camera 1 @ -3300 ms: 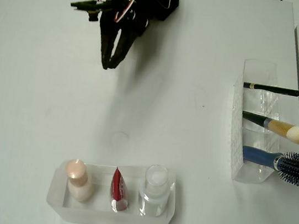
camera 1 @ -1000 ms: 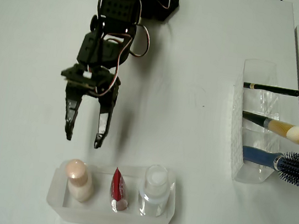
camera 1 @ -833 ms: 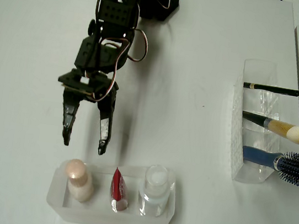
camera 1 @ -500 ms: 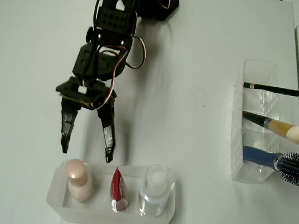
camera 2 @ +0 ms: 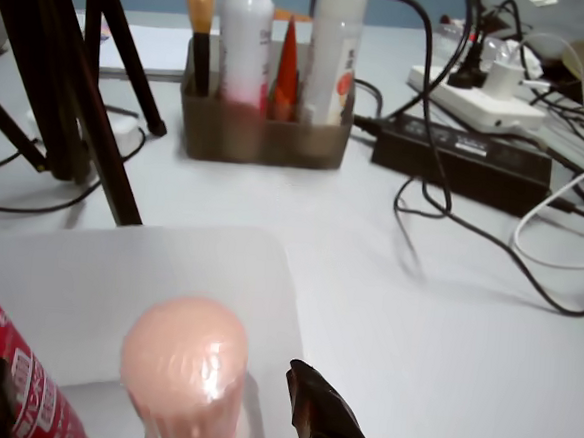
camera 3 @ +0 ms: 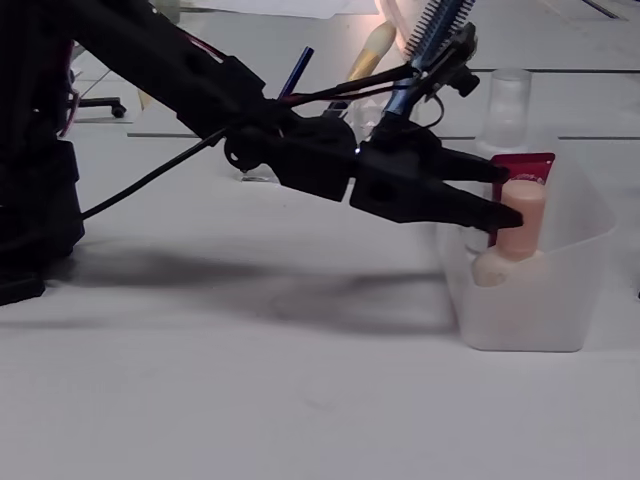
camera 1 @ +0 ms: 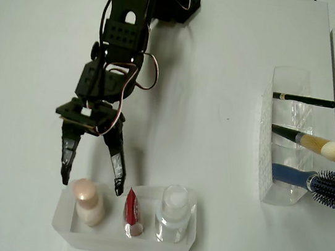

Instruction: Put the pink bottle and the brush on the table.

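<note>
Hovering at the near edge of the frosted clear plastic tray (camera 1: 65, 231), your black two-finger gripper (camera 1: 91, 185) has its jaws spread wide, empty, one finger either side of the small pale peach-pink bottle w/ rounded body and narrower cap (camera 1: 87, 201). In the overhead view the bottle's cap sits just past the fingertips; in the fixed view the tips (camera 3: 497, 214) reach the cap (camera 3: 520, 222) but contact can't be told. In the wrist view the pink cap (camera 2: 183, 369) lies between the fingers.

Obstacles: a red sachet (camera 1: 132, 212) stands just beside your left finger in the overhead view, in the same tray, w/ a clear bottle w/ white cap (camera 1: 173, 214) one slot beyond it.

Well off to the gripper's left in the overhead view, a second clear plastic holder (camera 1: 280, 136) carries a thin black pencil (camera 1: 303, 99), the slim makeup brush w/ black handle, gold-tan ferrule and cream bristles (camera 1: 314, 144), and a blue bristly hairbrush (camera 1: 321, 184).

Surface: large plain white table (camera 1: 34, 50), arm's shadow under the gripper. Beyond it the wrist view shows tripod legs (camera 2: 105, 146), cables, a power strip (camera 2: 480, 100) and another box of bottles (camera 2: 268, 107).
</note>
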`<state>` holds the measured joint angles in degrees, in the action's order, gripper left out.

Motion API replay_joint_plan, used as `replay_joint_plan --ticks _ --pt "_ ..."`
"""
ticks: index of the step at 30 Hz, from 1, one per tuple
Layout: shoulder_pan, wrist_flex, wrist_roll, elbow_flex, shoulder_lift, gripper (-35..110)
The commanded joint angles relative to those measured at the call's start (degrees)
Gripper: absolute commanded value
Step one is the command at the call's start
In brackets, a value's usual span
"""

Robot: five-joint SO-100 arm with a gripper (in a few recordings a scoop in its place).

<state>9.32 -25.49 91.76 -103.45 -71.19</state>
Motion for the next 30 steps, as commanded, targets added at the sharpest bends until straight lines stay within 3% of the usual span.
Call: replay_joint_plan --ticks 1,15,30 --pt "0.6 -0.1 1.7 4.1 -0.1 44" --pt "1.9 -0.6 2.5 11.5 8.3 45" --pt "1.1 -1.7 3.7 16.9 13.4 31"
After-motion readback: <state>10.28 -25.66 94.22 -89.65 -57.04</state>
